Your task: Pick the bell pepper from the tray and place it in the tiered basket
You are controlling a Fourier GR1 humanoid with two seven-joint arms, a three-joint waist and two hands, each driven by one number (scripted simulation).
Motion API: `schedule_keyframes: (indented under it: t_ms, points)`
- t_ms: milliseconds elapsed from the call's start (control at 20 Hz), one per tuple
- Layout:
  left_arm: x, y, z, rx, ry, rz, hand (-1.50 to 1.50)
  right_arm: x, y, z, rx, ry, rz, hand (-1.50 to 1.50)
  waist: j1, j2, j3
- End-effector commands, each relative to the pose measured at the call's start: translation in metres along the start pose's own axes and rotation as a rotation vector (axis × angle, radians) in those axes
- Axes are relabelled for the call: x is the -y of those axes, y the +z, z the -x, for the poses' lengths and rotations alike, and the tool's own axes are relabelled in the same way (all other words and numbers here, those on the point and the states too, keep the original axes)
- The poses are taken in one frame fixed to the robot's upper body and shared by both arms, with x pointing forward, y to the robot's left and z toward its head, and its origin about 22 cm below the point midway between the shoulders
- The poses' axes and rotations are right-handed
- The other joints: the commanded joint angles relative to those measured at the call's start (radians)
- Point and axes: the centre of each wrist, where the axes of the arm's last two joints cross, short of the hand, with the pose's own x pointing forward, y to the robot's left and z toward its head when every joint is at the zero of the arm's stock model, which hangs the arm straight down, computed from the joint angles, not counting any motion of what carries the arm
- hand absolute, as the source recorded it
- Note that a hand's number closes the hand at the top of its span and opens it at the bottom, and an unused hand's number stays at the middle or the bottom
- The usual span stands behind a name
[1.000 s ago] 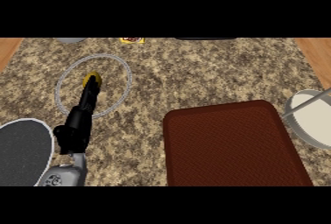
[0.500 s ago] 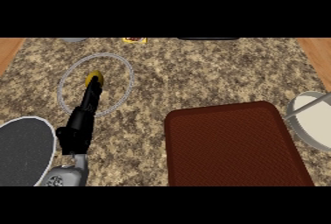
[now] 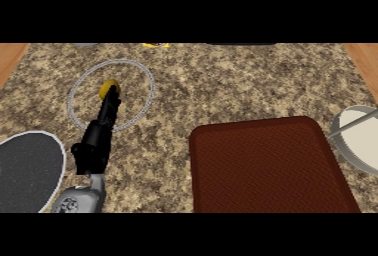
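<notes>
Over the wire ring of the tiered basket (image 3: 145, 76), my left robot hand (image 3: 105, 110) is stretched out with its fingers curled round something yellow, which I take to be the bell pepper (image 3: 108, 88). A good part of it peeks out past the fingertips, so only some of it is hidden. The pepper sits inside the ring's outline from this angle, but I can't tell whether it's touching the basket or hanging above it.

So I'd say we're at the placing step, with the pickup done. The brown tray (image 3: 266, 167) lies off to the right on the granite desk (image 3: 236, 80) with nothing on it. Next I'd want the pepper low and centred in the basket, then the fingers opened.

The right robot hand isn't in view. A dark round plate (image 3: 26, 172) sits at lower left, and a pale bowl-like thing (image 3: 362, 140) at the right edge.
</notes>
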Motion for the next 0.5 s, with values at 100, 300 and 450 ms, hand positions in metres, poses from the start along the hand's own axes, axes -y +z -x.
schedule_keyframes:
  t_ms: [100,300,450]
  points:
    - [-0.009,-0.007,0.006,0.000,0.015,0.024,0.00,-0.007,-0.040,0.010,-0.020,0.046,0.012,1.50,0.001,0.002,0.001]
    - [0.019,-0.008,-0.006,0.006,0.005,0.009,0.00,-0.019,-0.051,0.028,-0.031,0.101,0.010,1.50,-0.001,0.001,0.001]
    - [0.002,-0.005,0.002,0.005,0.002,0.007,0.00,-0.045,-0.068,0.044,-0.140,-0.087,-0.067,1.50,0.008,0.003,0.001]
